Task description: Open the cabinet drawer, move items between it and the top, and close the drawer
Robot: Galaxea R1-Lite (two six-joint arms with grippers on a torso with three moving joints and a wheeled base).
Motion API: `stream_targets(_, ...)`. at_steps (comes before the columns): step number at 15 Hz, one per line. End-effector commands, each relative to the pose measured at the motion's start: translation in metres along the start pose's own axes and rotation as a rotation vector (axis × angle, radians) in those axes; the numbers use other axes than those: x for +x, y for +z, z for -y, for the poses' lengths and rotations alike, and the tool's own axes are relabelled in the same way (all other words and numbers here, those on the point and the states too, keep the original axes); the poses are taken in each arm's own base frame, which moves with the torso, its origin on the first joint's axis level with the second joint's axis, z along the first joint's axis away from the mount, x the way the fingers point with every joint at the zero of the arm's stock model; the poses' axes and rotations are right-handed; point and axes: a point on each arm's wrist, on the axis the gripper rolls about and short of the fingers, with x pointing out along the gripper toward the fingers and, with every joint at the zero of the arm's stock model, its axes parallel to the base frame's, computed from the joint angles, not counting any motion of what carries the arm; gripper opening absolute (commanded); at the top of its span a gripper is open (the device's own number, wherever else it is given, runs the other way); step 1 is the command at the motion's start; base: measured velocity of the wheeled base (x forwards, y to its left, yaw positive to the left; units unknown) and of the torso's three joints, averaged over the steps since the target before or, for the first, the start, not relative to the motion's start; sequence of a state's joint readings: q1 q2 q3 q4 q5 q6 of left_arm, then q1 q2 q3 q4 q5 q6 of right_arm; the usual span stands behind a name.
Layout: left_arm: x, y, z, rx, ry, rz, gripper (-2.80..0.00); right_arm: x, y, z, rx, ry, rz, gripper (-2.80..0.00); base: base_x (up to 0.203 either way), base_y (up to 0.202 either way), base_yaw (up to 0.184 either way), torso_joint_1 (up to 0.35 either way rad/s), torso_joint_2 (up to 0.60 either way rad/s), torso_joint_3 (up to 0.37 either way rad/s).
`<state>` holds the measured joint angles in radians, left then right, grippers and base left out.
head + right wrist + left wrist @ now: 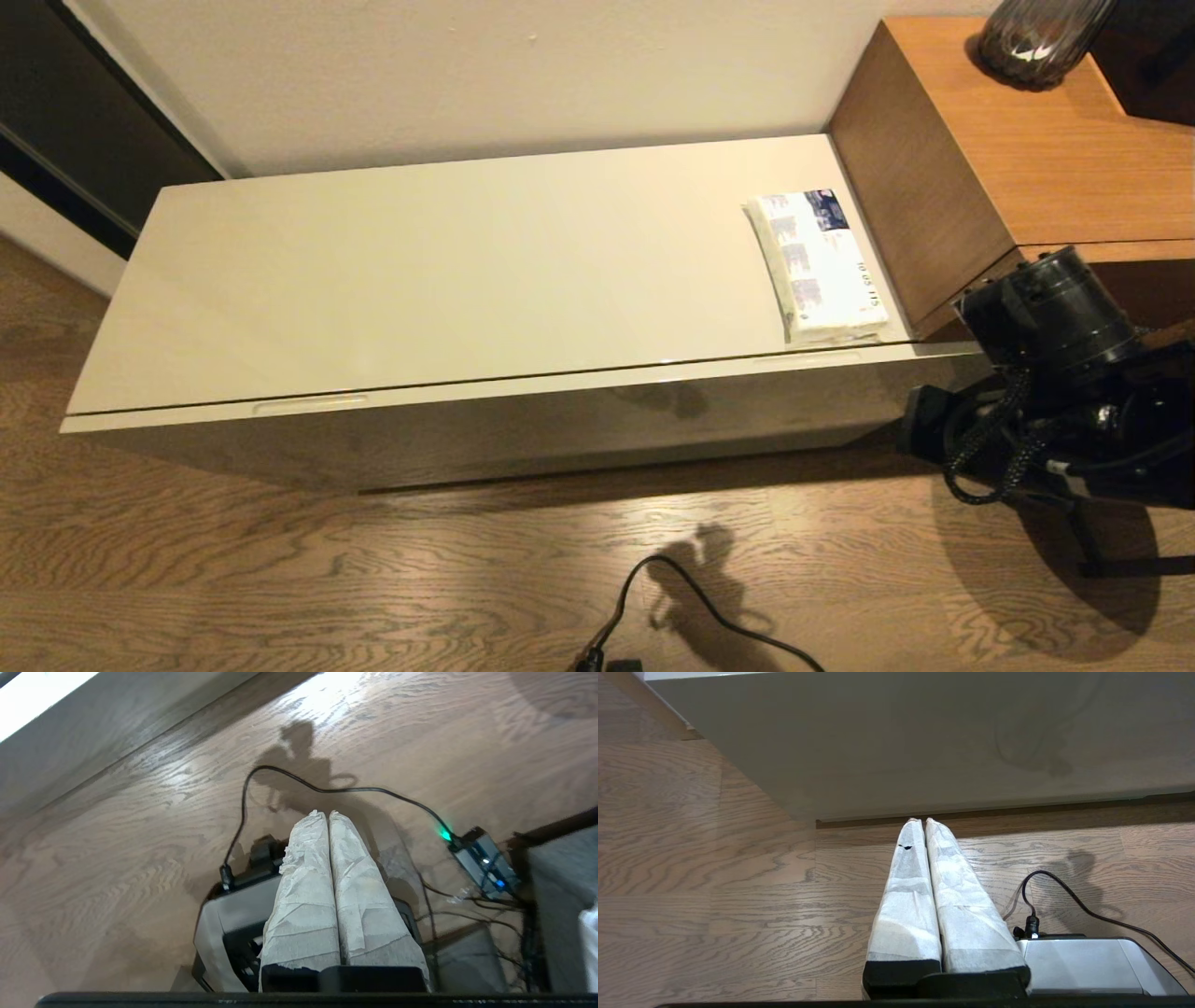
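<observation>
While the cabinet drawer [523, 411] sits flush beneath it, the top [448, 280] carries only the tissue pack [818, 265], lying at its right end just beside the brown wooden unit [990, 168]; the right arm [1055, 373] hangs off that corner, its right gripper [323, 814] pressed together and empty above the floor [280, 579]; the left gripper [920, 822] is likewise closed, empty, low before the cabinet front.

White rectangular tissue pack with blue print [820, 264], lying on the long glossy cream-beige cabinet top [448, 280]: dark digits along its right edge, reading roughly "10 05 115". Blue panel and small grey printed blocks on the pack's face: too small to read. No other legible text or labels.
</observation>
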<state>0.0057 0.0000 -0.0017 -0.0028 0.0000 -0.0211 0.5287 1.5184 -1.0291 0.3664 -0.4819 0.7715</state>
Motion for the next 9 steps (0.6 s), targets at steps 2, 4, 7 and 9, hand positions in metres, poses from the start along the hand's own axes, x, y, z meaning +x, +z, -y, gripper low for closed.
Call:
stream_targets(2, 0.000, 0.000, 0.000, 0.000, 0.000, 0.000, -2.80, -0.039, 0.008, 0.021, 0.018, 0.019, 0.025, -2.80, 0.000, 0.000, 0.000, 0.000, 0.00, 0.000)
stream_targets(4, 0.000, 0.000, 0.000, 0.000, 0.000, 0.000, -2.80, -0.059, 0.007, 0.036, 0.015, 0.014, 0.020, -2.80, 0.000, 0.000, 0.000, 0.000, 0.00, 0.000)
stream_targets(7, 0.000, 0.000, 0.000, 0.000, 0.000, 0.000, -2.80, -0.090, -0.001, 0.067, 0.010, -0.009, -0.001, -2.80, 0.000, 0.000, 0.000, 0.000, 0.00, 0.000)
stream_targets(9, 0.000, 0.000, 0.000, 0.000, 0.000, 0.000, -2.80, -0.111, -0.011, 0.095, 0.025, -0.054, -0.023, -2.80, 0.000, 0.000, 0.000, 0.000, 0.00, 0.000)
